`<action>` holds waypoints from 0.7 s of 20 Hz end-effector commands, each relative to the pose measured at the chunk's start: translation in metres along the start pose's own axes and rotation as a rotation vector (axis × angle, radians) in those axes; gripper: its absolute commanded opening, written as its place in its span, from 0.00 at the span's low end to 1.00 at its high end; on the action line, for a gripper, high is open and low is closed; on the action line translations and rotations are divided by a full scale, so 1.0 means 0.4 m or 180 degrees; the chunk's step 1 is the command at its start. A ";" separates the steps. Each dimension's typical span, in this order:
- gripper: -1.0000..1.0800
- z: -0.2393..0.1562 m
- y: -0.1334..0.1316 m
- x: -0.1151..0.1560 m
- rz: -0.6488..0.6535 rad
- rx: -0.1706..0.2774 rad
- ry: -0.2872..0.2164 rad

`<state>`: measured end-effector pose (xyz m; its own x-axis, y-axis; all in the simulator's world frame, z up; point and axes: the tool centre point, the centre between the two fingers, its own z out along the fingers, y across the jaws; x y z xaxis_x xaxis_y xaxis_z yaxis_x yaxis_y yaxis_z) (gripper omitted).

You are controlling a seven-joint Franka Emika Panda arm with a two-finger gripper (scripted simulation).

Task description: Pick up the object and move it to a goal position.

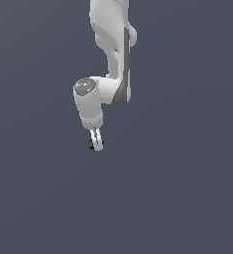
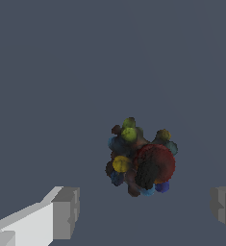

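From where I sit, the exterior view shows the white Panda arm [image 1: 113, 54] reaching down from the top of the frame, with its gripper [image 1: 96, 145] pointing down over a plain slate-grey surface [image 1: 187, 198]. I cannot tell from either view whether that surface is a desk or a floor.

The object [image 2: 141, 158] shows best in the wrist view: a dark, knobbly lump studded with a large red blob, yellow-green bumps and a few blue and teal specks. It lies between the two grey finger pads [image 2: 66, 213], closer to the gripper than to anything else in sight, and clear of both pads. The gripper's fingers are spread wide, one pad at each lower corner of the wrist picture, gripping nothing.

In the exterior view the object [image 1: 91, 146] is only a few dark and greenish specks right at the fingertips, too small for me to judge contact.
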<state>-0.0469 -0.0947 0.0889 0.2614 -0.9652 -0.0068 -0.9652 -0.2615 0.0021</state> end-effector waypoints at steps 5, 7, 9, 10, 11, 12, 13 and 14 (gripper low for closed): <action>0.96 0.016 0.021 0.016 0.0412 0.0006 0.0014; 0.96 0.019 0.025 0.019 0.0488 0.0007 0.0017; 0.96 0.021 0.028 0.022 0.0543 0.0008 0.0019; 0.96 0.022 0.029 0.022 0.0562 0.0008 0.0020; 0.96 0.022 0.029 0.023 0.0576 0.0009 0.0020; 0.96 0.023 0.030 0.023 0.0584 0.0009 0.0021; 0.96 0.023 0.030 0.023 0.0587 0.0009 0.0021; 0.96 0.022 0.029 0.023 0.0570 0.0008 0.0020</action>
<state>-0.0559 -0.1066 0.0799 0.0855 -0.9963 -0.0002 -0.9963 -0.0855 0.0004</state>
